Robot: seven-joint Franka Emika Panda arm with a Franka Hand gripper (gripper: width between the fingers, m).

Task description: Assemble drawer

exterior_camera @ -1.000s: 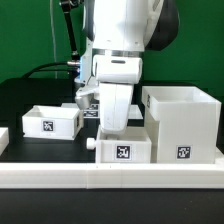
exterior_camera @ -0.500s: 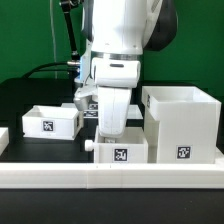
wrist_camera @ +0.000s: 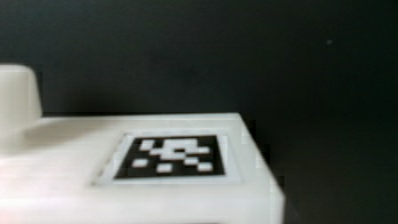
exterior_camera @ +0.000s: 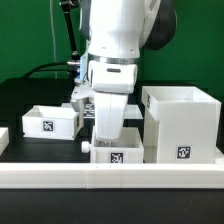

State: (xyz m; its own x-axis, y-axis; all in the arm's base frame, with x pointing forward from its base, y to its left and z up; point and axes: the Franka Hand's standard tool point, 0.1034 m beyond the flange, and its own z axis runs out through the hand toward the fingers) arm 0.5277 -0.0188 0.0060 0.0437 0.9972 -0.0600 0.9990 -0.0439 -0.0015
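The drawer's large hollow housing (exterior_camera: 182,125) stands at the exterior view's right. One small open-top tray (exterior_camera: 48,122) sits at the left. The second tray (exterior_camera: 116,155), with a small knob (exterior_camera: 86,146) on its side, lies at the front middle against the border wall. My gripper (exterior_camera: 106,135) reaches straight down into this tray, and its fingertips are hidden behind the tray's wall. It appears shut on the tray's wall. The wrist view shows this tray's white face (wrist_camera: 63,150) and its tag (wrist_camera: 173,157) very close and blurred, with no fingers in sight.
A long low white border wall (exterior_camera: 110,180) runs along the front. The marker board (exterior_camera: 84,103) shows partly behind the arm. A black cable (exterior_camera: 45,70) lies at the back left on the dark table.
My gripper and the middle tray have moved together toward the exterior view's left, away from the housing. The left tray and the housing have not moved.
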